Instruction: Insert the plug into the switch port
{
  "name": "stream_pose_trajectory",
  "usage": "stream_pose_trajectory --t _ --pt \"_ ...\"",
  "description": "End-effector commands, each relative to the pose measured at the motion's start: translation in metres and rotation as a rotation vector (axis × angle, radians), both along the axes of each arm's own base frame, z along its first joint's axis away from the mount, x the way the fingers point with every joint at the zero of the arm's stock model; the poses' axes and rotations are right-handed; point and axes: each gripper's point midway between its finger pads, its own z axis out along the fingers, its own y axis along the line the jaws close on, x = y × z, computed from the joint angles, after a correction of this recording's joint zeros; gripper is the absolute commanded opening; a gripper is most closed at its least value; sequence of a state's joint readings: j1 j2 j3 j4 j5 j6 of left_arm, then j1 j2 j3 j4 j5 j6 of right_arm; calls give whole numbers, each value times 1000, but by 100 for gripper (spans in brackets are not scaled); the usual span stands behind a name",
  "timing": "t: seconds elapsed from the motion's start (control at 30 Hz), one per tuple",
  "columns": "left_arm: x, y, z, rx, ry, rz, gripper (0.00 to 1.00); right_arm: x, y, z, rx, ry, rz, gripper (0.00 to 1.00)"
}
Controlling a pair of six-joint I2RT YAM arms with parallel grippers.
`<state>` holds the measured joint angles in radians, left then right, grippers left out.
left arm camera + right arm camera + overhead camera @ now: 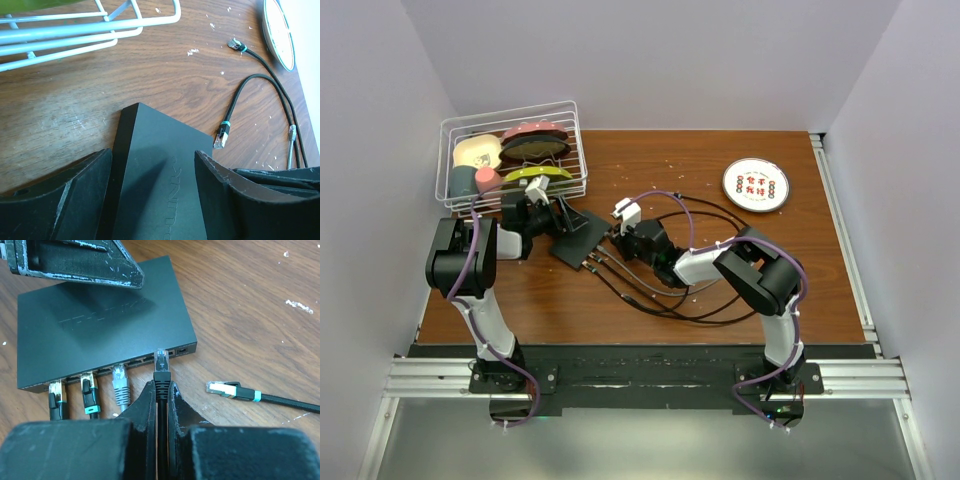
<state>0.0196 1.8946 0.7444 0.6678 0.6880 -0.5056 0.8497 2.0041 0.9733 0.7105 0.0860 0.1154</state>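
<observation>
Since my right pincer (162,392), clamped on the ribbed black plug (161,365), hides its rear, I can't tell if it's entered the matte switch port (172,353) just ahead; left pincer (152,172) stands apart

**Your two arms: black, white and purple**

You have a matched pair. Your left arm (455,262) and right arm (760,275) each have bulky black joint housings joined by smooth white links. A purple cable (667,193) loops along each arm. Black base plates sit on a silver rail (425,378). Up close, your jaws are matte black, with edges scuffed by pale scratches.
</observation>
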Motion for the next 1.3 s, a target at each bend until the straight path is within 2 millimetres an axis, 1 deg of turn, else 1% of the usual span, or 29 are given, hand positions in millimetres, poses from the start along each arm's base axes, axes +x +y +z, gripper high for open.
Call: stream_pose_trajectory --t 0.0,0.1,0.33,0.47,0.7,0.73,0.83,1.07,1.1,1.13,1.17,1.2,1.23,1.27 --pt "7 1 5 -14 -20 -10 72 9 14 23 60 -41 5 0" --pt "8 0 6 -16 -23 -10 71 9 13 21 55 -40 1 0" --pt "7 1 6 -16 -24 -9 71 6 9 25 35 -57 9 0" --pt "8 0 6 -17 -25 -10 71 3 6 19 15 -55 17 0" --pt "8 0 7 -19 -26 -12 72 1 8 12 18 -35 26 0" --pt "8 0 6 -19 -25 -12 71 1 10 15 25 -38 30 0" --pt "7 0 6 -20 -23 -13 71 -2 12 12 23 -28 40 0" --pt "7 -2 8 -28 -33 -25 71 -6 10 9 -5 -27 55 0" --pt "7 -3 10 -33 -40 -33 69 -6 8 7 -17 -24 50 0" --pt "6 -5 10 -37 -43 -44 61 -8 7 7 -20 -25 53 0" --pt "6 -6 10 -44 -45 -51 56 -8 6 8 -25 -30 55 0" --pt "5 -10 13 -58 -57 -76 54 -10 6 6 -32 -24 61 0" --pt "4 -12 12 -67 -55 -87 48 -11 6 6 -33 -23 65 0" --pt "3 -13 13 -76 -56 -93 47 -11 6 5 -39 -22 67 0"
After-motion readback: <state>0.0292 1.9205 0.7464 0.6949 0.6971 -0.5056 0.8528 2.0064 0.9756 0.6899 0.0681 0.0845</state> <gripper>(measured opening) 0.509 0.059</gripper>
